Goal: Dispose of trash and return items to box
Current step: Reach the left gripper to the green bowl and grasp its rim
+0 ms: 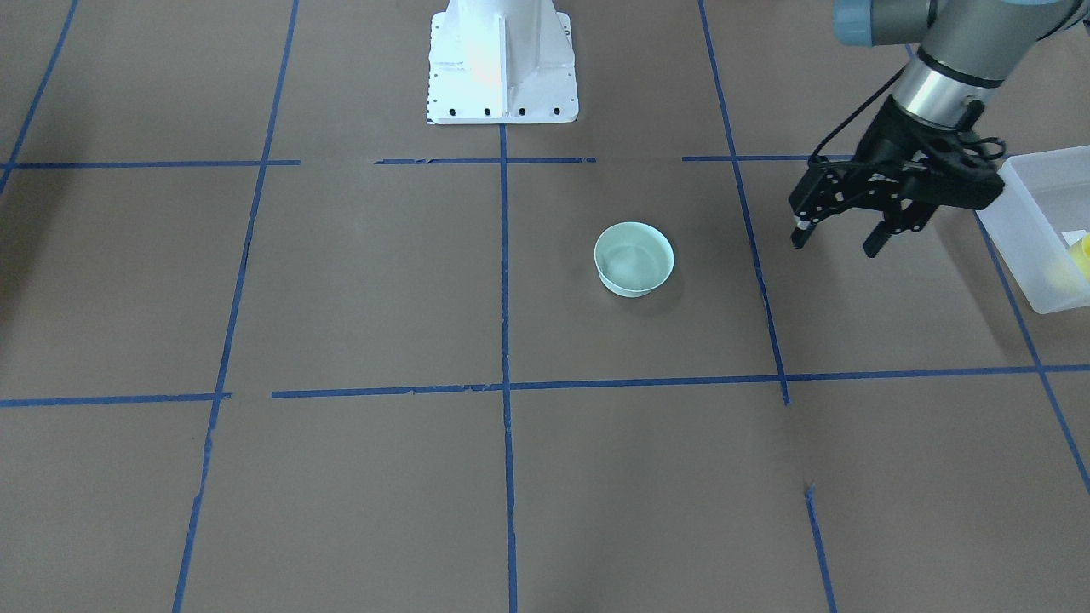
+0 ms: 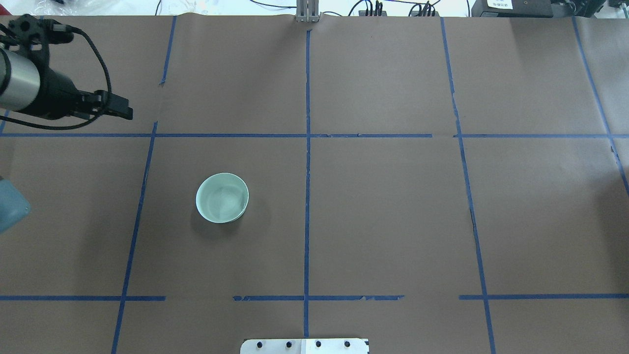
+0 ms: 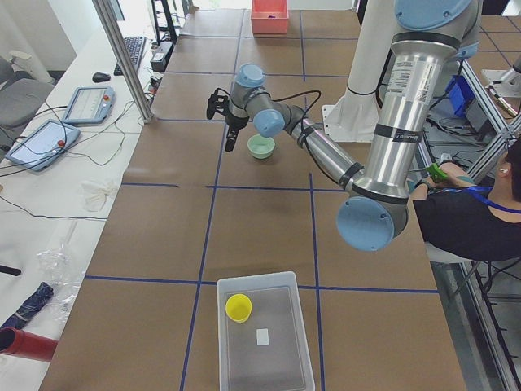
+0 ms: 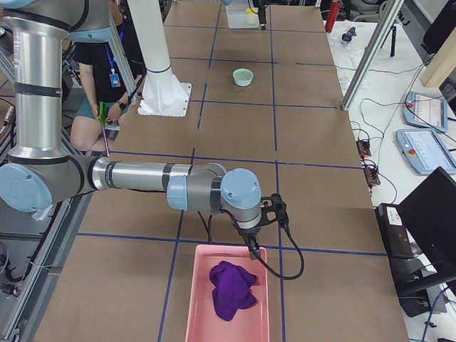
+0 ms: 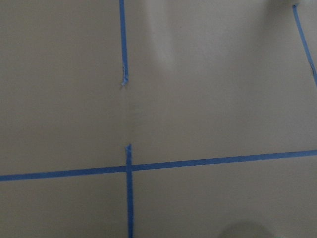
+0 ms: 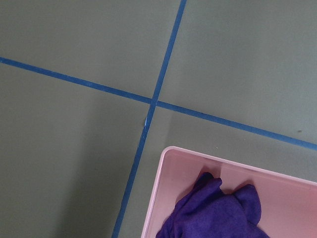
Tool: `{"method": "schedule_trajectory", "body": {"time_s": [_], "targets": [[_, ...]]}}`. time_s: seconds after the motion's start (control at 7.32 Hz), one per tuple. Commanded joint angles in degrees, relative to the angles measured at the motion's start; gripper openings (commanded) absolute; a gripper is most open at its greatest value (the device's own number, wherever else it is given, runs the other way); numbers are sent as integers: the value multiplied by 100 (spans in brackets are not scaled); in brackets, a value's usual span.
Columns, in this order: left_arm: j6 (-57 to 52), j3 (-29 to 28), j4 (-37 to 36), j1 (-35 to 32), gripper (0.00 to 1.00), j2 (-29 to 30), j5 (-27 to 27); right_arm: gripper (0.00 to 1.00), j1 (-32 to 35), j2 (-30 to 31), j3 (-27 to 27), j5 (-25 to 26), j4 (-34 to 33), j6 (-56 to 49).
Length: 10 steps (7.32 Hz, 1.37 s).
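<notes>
Exterior front-facing, mint bowl (image 1: pixel 634 258) upright, mouth up, left gripper (image 1: pixel 834 249) jaws apart, empty, right gripper (image 4: pixel 254 249) cannot tell.

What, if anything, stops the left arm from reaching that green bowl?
Probably nothing, so yes: the left gripper hangs open near the bowl, with only bare brown paper between them, and the bowl sits upright.

I saw the brown table (image 2: pixel 393 221), gridded with blue tape (image 2: pixel 307 196), carrying a green bowl (image 2: pixel 222 197) near its middle. A frosted box (image 3: pixel 277 309) sat at its left end and a pink tray (image 4: pixel 198 313) at its right.
</notes>
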State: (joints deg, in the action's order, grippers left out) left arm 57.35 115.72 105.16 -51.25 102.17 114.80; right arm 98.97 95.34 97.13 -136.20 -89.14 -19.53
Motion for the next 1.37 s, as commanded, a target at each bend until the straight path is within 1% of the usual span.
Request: {"method": "schedule_trajectory", "body": {"time_s": [0.0,0.27,0.41,0.55,0.68,0.96,1.23], "targets": [[1213,-346,521,1095,87,48,-701,100,-18,-6,7,-3,37,19],[1479,-865,952,1467,87,83,-775,100,-18,2,16,-12,46,1],[1655,-989,980,1661,86,240,-1071,100,-18,2,16,-12,46,-16],[1787,-1025,980,1802,83,259,-1091,100,-18,2,16,-3,46,-25],[1928,-1034,980,1977,77,303,-1144,100,-18,2,16,-3,46,-25],[2043,-1130,980,2145,43,303,-1223,100,-18,2,16,-3,46,-34],[2035,-1148,980,2198,43,303,-1232,100,-18,2,16,-3,46,-34]]}}
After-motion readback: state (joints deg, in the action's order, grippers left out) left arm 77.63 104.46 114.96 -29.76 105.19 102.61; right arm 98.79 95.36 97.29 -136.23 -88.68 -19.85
